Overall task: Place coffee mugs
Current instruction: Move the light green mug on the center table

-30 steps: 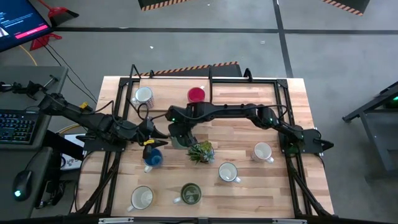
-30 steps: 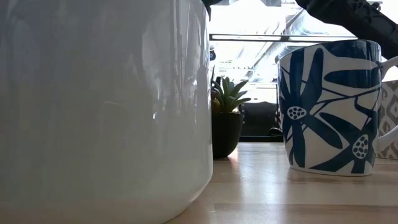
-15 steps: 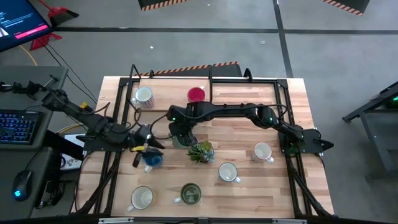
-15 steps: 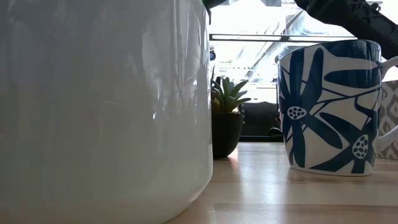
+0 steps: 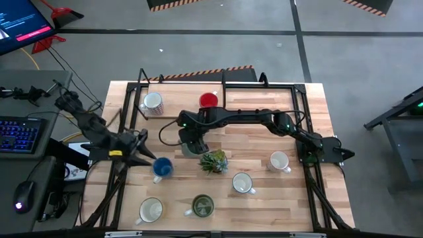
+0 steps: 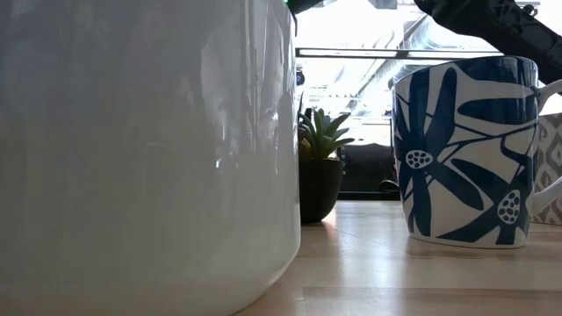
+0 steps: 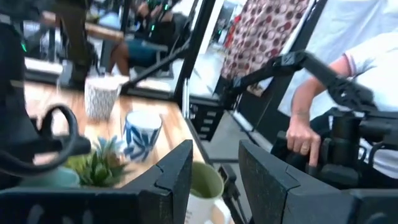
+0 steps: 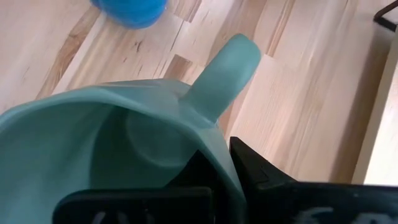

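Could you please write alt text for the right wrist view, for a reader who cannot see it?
The right claw grips the rim of a teal mug, seen from close above, its handle pointing away over the wooden table. Part of a blue mug shows beyond it on the table.

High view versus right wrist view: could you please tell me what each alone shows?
High view only: the red mug, plant, olive mug and open left end effector. Right wrist view only: the inside and handle of the teal mug, its rim gripped by the right end effector. Both: the blue mug and table.
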Controlling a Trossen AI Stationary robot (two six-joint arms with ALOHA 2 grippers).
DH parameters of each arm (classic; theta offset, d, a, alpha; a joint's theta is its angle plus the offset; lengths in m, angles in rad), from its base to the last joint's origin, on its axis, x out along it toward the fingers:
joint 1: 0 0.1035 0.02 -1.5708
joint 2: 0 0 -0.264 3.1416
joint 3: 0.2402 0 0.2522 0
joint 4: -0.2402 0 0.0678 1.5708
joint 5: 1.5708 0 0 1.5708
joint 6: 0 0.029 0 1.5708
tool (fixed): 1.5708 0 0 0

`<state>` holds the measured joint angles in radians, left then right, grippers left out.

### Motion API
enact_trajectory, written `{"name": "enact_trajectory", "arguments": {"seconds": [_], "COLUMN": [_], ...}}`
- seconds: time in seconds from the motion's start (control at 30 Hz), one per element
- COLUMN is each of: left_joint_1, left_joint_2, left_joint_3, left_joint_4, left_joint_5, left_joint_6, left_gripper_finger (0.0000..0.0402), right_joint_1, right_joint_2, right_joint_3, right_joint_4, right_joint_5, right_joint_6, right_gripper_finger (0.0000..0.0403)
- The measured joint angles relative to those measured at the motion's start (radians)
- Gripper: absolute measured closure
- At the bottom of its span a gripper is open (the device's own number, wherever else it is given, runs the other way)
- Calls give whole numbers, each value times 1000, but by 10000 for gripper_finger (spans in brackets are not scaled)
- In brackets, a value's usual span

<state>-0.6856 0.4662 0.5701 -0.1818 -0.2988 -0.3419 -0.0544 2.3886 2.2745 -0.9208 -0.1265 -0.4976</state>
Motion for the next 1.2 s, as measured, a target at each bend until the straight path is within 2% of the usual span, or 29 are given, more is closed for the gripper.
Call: {"name": "enact_trajectory", "arguments": {"seconds": [0.17, 0.33, 0.9, 1.2], "left_joint_1": [-10, -10, -9, -9], "left_joint_2": [-40, -40, -39, -39], "left_joint_3": [0, 0, 0, 0], "left_joint_4": [-1, -2, -14, -16], "left_joint_5": [-5, -5, -4, -3], "left_joint_6": [14, 14, 13, 13], "left_gripper_finger": [282, 282, 282, 282], "right_joint_1": [3, 7, 2, 2], "right_joint_2": [15, 54, 57, 58], "right_joint_3": [2, 1, 1, 1], "right_joint_4": [15, -16, -77, -58], "right_joint_5": [-1, 13, 21, 24], "right_joint_6": [1, 0, -5, -8], "right_gripper_finger": [403, 403, 402, 357]}}
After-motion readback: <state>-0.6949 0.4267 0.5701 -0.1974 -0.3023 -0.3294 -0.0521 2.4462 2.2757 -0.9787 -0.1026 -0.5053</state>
